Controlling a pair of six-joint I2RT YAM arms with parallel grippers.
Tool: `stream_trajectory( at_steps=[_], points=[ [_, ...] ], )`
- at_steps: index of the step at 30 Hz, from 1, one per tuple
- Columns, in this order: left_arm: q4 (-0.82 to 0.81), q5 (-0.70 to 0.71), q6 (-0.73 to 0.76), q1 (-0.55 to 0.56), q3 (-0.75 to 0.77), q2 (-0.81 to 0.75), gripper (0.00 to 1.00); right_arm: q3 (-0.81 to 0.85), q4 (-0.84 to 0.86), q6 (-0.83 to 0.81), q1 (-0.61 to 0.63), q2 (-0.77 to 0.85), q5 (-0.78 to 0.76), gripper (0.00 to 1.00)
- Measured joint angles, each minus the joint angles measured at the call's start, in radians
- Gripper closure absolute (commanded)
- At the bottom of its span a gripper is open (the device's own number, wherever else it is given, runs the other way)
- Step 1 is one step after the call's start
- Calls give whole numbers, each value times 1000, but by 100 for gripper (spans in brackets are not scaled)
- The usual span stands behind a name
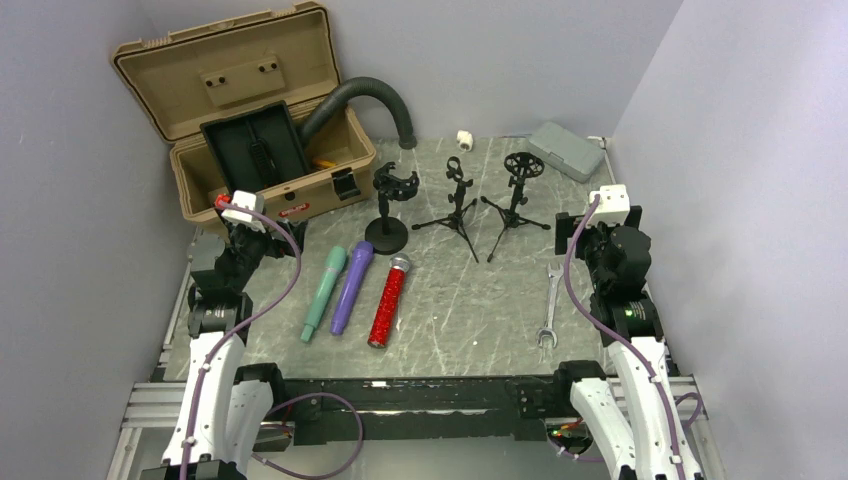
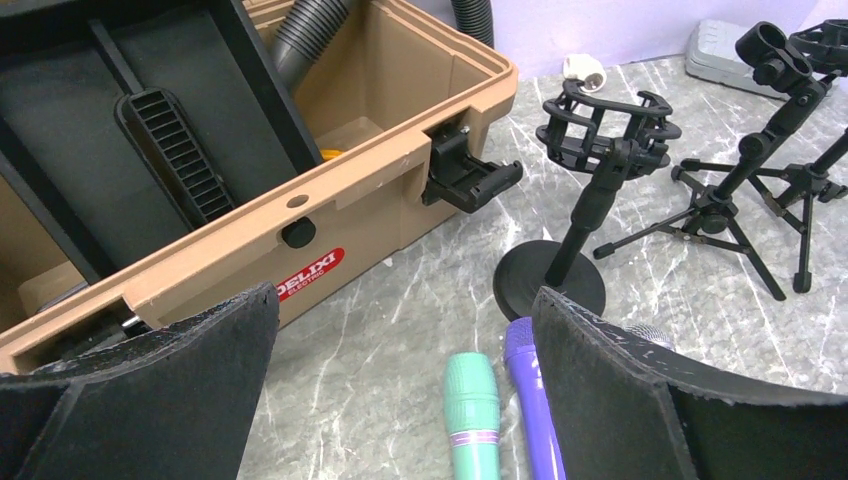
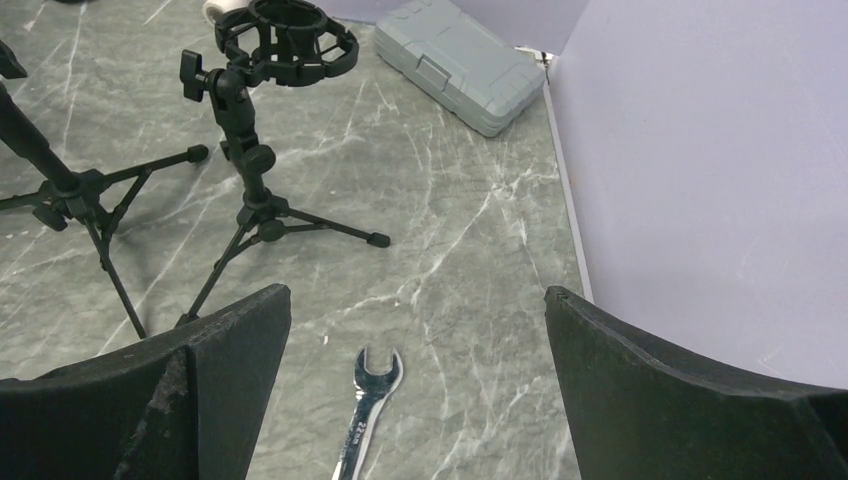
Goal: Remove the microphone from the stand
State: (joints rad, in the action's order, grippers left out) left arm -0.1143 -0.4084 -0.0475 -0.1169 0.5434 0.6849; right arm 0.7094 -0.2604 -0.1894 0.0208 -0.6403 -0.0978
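Green microphone [image 1: 325,293], purple microphone [image 1: 352,288], red microphone [image 1: 388,301] lie by your stand [image 1: 387,236]; your left gripper [image 2: 402,300] and right gripper [image 3: 415,295] gape apart.

Grey marble-patterned tabletop [image 1: 460,300] is carrying everything. Open tan plastic toolbox [image 1: 300,195] is sitting far left, and black ribbed hose [image 1: 385,95] is arching from it down to the slab. Black round-base stand [image 1: 387,236] is standing just beside the box. Black clip-top tripod stand [image 1: 457,215] and black ring-top tripod stand [image 1: 515,205] are standing to its right. Green microphone [image 1: 324,292], purple microphone [image 1: 351,287] and red glitter microphone [image 1: 388,302] are lying side by side nearer in. Silver open-end wrench [image 1: 549,306] is lying at right. Grey plastic case [image 1: 566,151] and small white fitting [image 1: 464,139] are sitting at the far edge.
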Motion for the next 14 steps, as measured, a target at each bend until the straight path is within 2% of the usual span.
stream_trajectory(
  at_steps=[14],
  points=[
    [16,-72,-21,-30,0,0,1,0,0,-2,0,-2,2,0]
  ],
)
